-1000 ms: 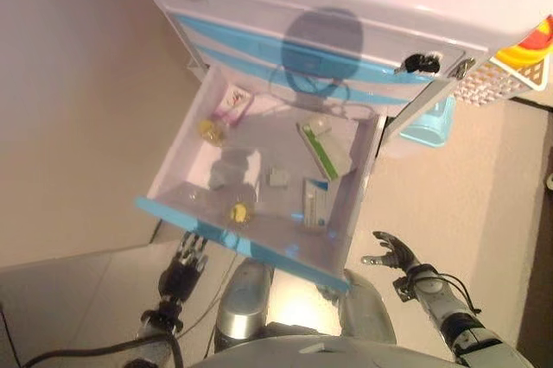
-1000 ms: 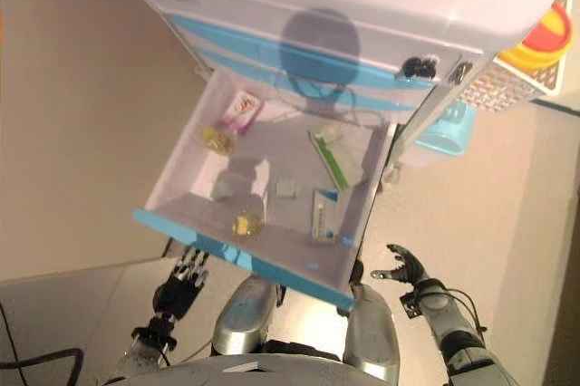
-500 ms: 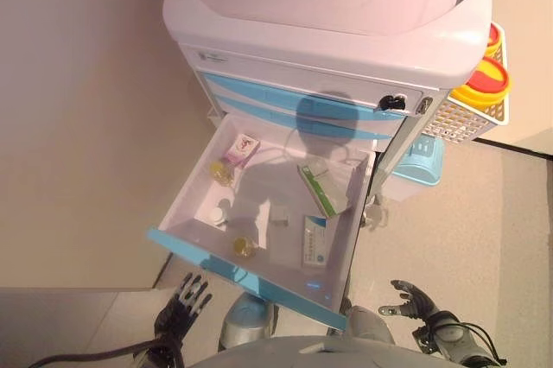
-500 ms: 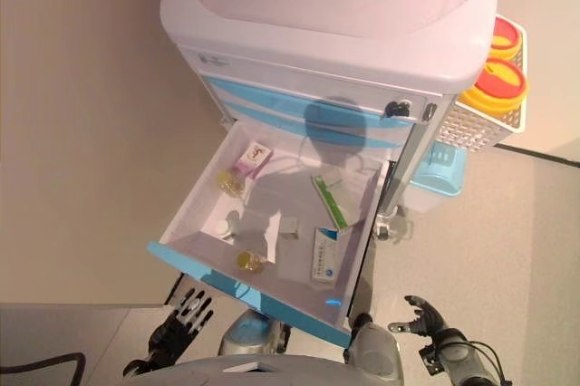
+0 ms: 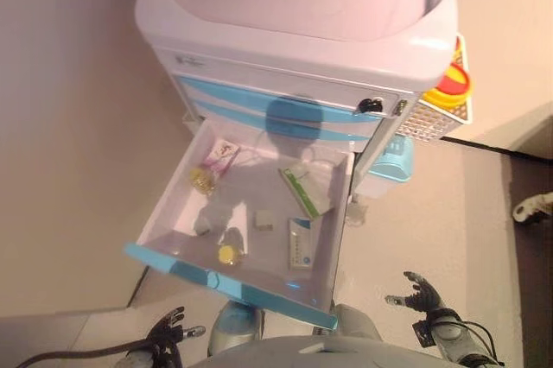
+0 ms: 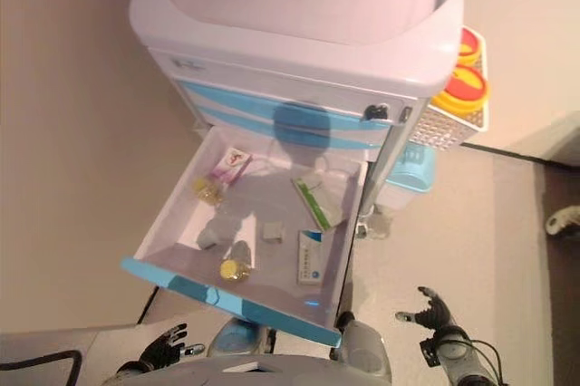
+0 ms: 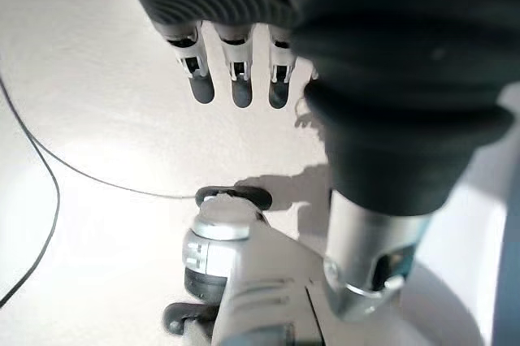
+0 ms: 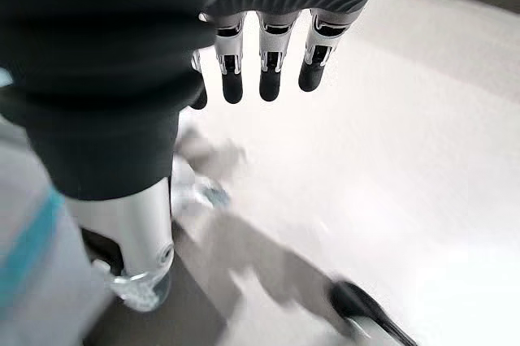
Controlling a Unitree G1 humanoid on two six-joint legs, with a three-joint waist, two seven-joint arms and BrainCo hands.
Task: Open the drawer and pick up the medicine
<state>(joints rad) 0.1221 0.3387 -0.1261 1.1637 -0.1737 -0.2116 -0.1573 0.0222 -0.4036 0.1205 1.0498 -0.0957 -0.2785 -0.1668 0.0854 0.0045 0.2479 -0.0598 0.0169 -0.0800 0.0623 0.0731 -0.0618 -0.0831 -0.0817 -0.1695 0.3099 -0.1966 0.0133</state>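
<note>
The cart's lower drawer (image 5: 173,266) stands pulled out with a blue front. Inside lie a white-and-blue medicine box (image 5: 299,246), a green-edged box (image 5: 304,191), a pink-and-white box (image 5: 222,155), two small yellow-capped bottles (image 5: 227,255) (image 5: 201,180) and a small grey item (image 5: 266,221). My left hand (image 5: 169,332) hangs low below the drawer's front, fingers relaxed, empty. My right hand (image 5: 418,291) hangs low to the right of the drawer, fingers spread, empty. Both wrist views show only straight fingers (image 7: 234,82) (image 8: 268,66) over the floor.
The white cart (image 5: 302,5) has two shut blue-striped drawers above the open one. A mesh side basket (image 5: 432,113) holds yellow-and-red containers. A light blue bin (image 5: 389,161) hangs below it. A beige wall runs on the left. A white object (image 5: 533,206) lies at the far right.
The whole view has shifted as the camera moved. My left hand has dropped lower below the drawer front. My right hand stays low at the right, open.
</note>
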